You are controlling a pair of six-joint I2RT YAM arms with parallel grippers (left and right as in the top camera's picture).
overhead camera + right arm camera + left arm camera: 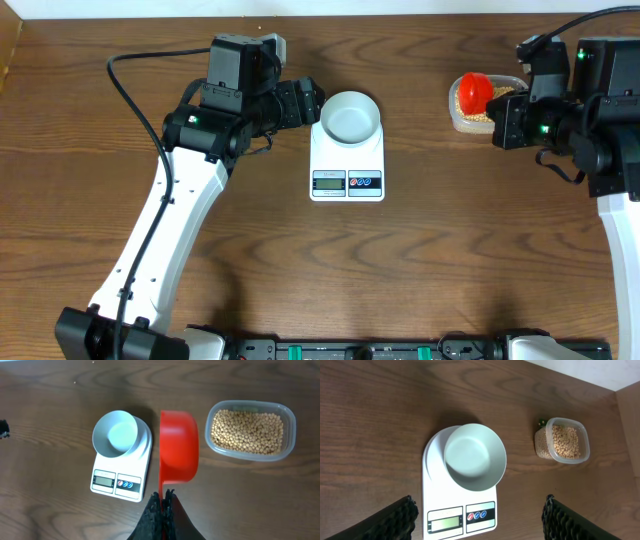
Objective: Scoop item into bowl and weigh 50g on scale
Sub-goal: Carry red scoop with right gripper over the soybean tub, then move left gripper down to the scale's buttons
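Your right gripper (162,496): jaws pinched shut on the handle of the scoop (178,445), whose long axis runs straight out from them, empty cup at the far end. The beans (247,432): in the tub (291,425), well right of the scale (142,467), just beside the cup, nearer your right arm. Your left gripper (305,100): jaws wide, empty, just left of the scale, which carries the empty bowl (116,435).

We see a pale empty bowl (348,113) upright on the white scale (330,155). Tan beans (248,432) fill a clear tub (291,420) well apart.
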